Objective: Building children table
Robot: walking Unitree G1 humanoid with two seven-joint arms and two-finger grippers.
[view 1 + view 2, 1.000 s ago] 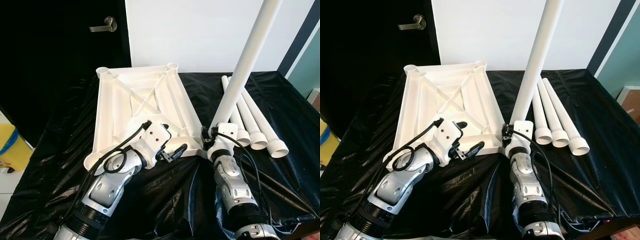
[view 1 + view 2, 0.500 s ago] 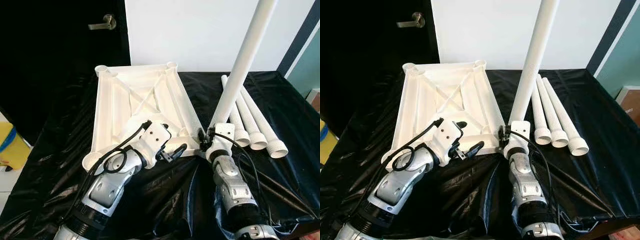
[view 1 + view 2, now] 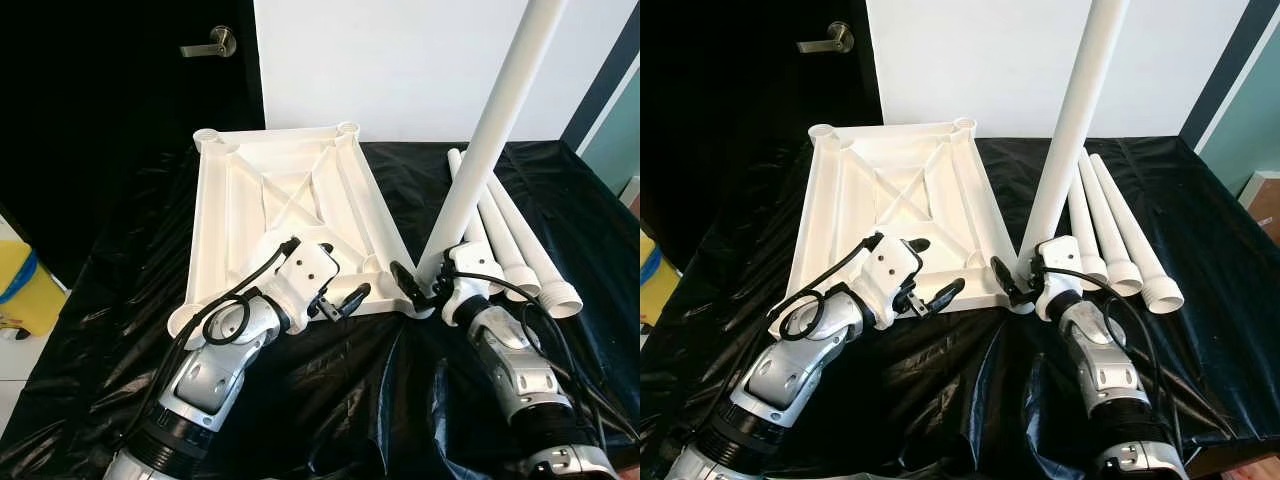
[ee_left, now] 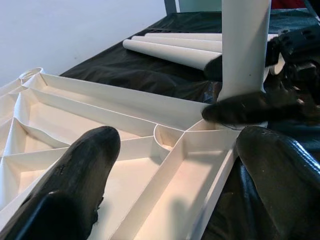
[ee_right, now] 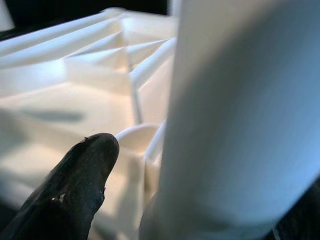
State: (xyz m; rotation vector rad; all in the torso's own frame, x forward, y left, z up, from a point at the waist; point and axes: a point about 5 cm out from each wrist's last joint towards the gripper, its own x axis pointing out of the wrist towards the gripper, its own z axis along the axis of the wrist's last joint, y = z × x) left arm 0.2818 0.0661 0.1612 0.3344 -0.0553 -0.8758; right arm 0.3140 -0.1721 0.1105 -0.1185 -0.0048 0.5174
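The white tabletop [image 3: 270, 200] lies upside down on the black sheet, ribs and corner sockets facing up. One white leg [image 3: 490, 130] stands in its near right corner socket. My right gripper [image 3: 422, 278] is at the foot of that leg, open, with one finger [image 5: 85, 175] a little off the leg's left side and the other hidden behind it. My left gripper [image 3: 940, 266] hovers open over the tabletop's near edge, its fingers [image 4: 90, 165] spread above the ribs just left of the leg.
Three spare white legs [image 3: 510, 240] lie side by side on the black sheet [image 3: 120, 300] to the right of the tabletop. A dark door with a lever handle [image 3: 208, 45] stands behind on the left. A yellow object [image 3: 20, 290] sits on the floor at left.
My right forearm has swung out to the right, and one finger now stands off the leg's foot. The leg, tabletop and left arm hold their places.
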